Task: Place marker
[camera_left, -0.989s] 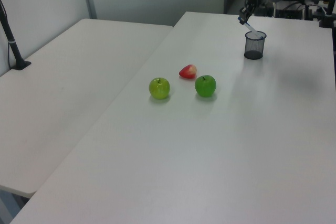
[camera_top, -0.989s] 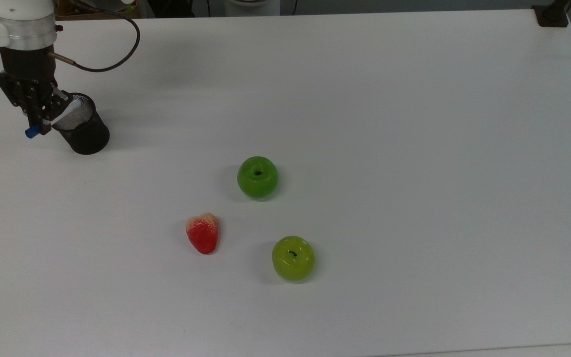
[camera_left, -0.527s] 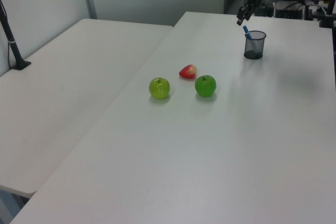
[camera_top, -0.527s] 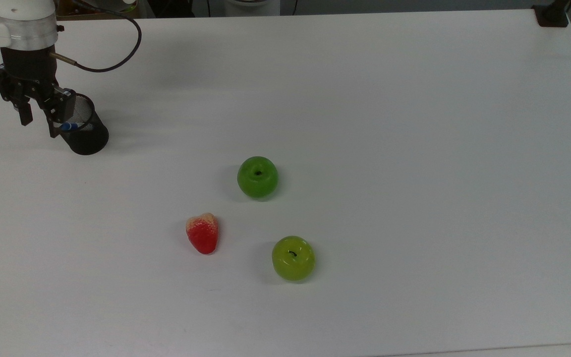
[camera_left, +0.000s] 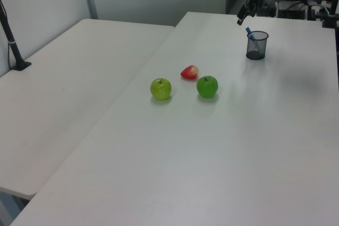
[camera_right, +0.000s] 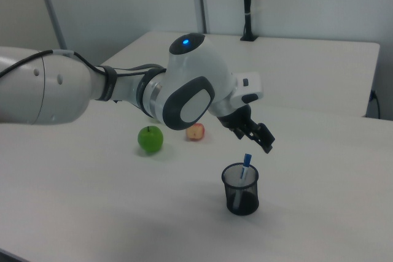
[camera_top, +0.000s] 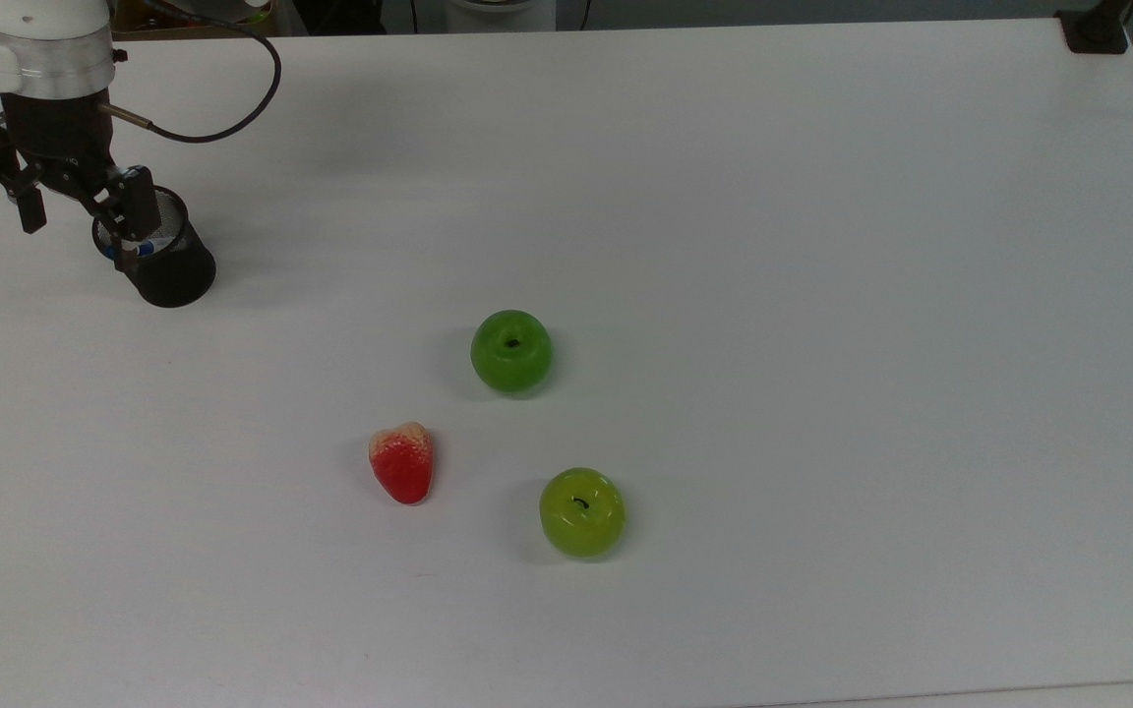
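Note:
The marker (camera_top: 137, 249) stands tilted inside the black mesh cup (camera_top: 170, 267) at the top view's far left, its blue end poking above the rim. The right view shows the marker (camera_right: 246, 165) leaning in the cup (camera_right: 241, 189), and the left view shows the marker (camera_left: 249, 33) sticking out of the cup (camera_left: 257, 46). My gripper (camera_top: 85, 208) hangs above the cup's left rim, open, with nothing between its fingers. It is also above the cup in the right view (camera_right: 253, 135) and the left view (camera_left: 243, 16).
Mid-table lie a dark green apple (camera_top: 511, 351), a lighter green apple (camera_top: 581, 511) and a red strawberry (camera_top: 402, 463). A black cable (camera_top: 232, 108) loops from my wrist. A black post base (camera_top: 1096, 29) sits at the top view's far right corner. A second table (camera_left: 63, 88) adjoins in the left view.
My gripper opened and let go of the marker, which dropped into the cup. The gripper then rose and spread wider above the cup.

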Robot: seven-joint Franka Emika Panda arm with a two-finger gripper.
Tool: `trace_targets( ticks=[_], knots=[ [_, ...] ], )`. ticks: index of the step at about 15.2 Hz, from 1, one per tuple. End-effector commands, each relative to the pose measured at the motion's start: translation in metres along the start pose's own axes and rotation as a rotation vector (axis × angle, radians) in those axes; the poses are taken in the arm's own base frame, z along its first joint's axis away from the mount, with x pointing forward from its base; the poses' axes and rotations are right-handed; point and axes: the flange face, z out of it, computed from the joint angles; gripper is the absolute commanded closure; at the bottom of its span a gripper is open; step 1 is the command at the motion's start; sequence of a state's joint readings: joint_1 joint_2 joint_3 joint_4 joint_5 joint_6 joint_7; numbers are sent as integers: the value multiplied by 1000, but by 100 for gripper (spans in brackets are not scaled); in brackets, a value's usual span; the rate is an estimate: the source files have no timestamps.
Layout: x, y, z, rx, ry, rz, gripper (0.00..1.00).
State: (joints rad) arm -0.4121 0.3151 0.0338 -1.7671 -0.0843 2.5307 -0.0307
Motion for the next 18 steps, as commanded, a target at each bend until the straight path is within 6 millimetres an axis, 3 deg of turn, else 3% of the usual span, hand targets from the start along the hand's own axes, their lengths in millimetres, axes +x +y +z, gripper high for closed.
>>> trace_targets(
  ticks=[1,3,5,7,10,11,13,15,18],
  knots=[
    [1,-7,-10,-3,29,-17,0],
    [7,-18,-17,8,43,-28,0],
    [14,-54,-30,30,67,-50,0],
    [18,-78,-54,45,76,-35,0],
    [16,-132,-92,62,1,-110,0],
    [11,-159,-110,62,-52,-158,0],
    [-1,-192,-155,60,-148,-220,0],
    [-29,-228,-196,60,-248,-296,0],
    [-73,-258,-242,52,-401,-389,0]
  ],
)
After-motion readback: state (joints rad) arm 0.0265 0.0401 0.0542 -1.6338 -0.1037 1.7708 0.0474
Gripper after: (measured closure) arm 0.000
